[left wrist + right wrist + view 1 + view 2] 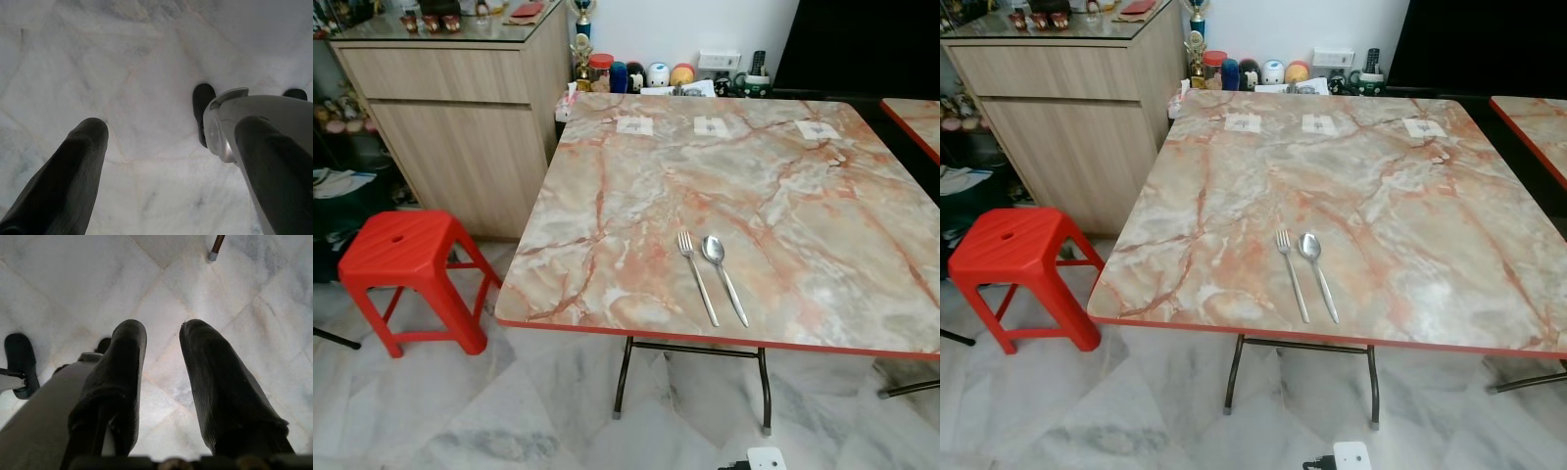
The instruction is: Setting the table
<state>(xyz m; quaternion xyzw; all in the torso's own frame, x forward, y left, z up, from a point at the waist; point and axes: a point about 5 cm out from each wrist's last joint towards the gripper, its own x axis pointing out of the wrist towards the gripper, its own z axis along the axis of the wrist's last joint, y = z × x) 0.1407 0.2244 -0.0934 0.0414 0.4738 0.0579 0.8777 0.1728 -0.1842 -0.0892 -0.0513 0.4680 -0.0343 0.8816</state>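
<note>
Marble-patterned square table (783, 196) at centre frame carries a silver fork (697, 275) just beside a silver spoon (723, 275), red plastic stool (406, 264) lower left, while left gripper (171, 147) and right gripper (164, 340) hang empty, fingers apart.

No text is legible; three small white stickers (711, 126) on the surface (803, 225) are too blurred to read.

fork (697, 275), spoon (723, 277) — bare table (607, 196) around
</note>
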